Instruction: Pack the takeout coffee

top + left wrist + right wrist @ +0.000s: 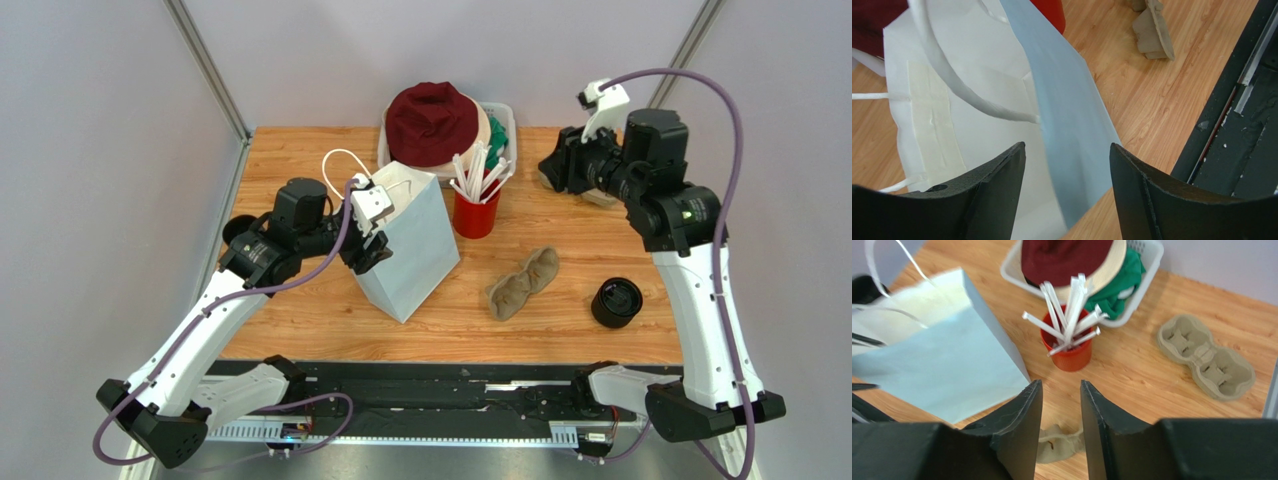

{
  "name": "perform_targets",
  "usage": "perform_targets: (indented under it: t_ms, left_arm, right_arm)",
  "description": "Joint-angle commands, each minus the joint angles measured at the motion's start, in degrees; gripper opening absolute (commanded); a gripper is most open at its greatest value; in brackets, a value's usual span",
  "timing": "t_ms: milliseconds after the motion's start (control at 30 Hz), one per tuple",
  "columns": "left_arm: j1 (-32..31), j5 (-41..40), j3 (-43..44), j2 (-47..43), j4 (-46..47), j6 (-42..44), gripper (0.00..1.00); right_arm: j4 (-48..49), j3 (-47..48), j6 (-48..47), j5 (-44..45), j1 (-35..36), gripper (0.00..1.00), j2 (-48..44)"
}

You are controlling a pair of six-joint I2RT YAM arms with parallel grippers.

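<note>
Wooden tabletop — left gripper spread wide above the rim of the white paper handled bag; right gripper raised, narrowly parted, pinching nothing. Whereabouts of the takeout coffee cup — cannot tell.

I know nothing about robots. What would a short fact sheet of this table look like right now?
Paper bag: white, upright, mouth open, left of centre
Left gripper: open, at the bag's rim
Right gripper: jaws slightly apart, empty, above the table's far right
Red cup: holds white straws, right of the bag
Basket: far edge, holds maroon hat
Pulp cup carrier: mid-table
Black round ringed item: near right
Takeout coffee: not clearly visible
</note>
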Motion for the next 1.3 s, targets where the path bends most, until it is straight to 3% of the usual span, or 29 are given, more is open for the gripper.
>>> perform_targets:
  t_ms: [0, 133, 367, 800, 933, 1267]
  left_arm:
    - [-0.33, 0.59, 4.03, -1.48, -0.02, 0.67, 0.72]
    - [-0.33, 3.48, 4.39, -1.66, -0.02, 0.41, 0.73]
    - [-0.33, 5.52, 3.33, -1.22, 0.68, -0.64, 0.73]
    - [-0.25, 2.44, 9.39, -3.24, -0.90, -0.73, 0.80]
    - [0.19, 1.38, 9.83, -4.55, -1.25, -0.29, 0.87]
    - [3.88, 1.82, 7.64, -9.13, -0.46, -0.91, 0.88]
  right_arm:
    - [2.47, -9.56, -7.65, 3.50, 0.27, 0.41, -0.74]
    - [5.11, -22.64, -10.56, 3.15, 0.27, 0.46, -1.97]
    - [9.24, -34.35, -12.67, 2.36, 0.35, 0.52, -2.67]
    - [6.87, -43.24, -16.10, 2.88, 4.21, 0.62, -0.39]
    - [7.39, -43.51, -16.01, 4.73, 5.45, 0.65, 2.76]
    - [8.80, -42.02, -17.06, 10.09, 8.00, 0.69, 10.68]
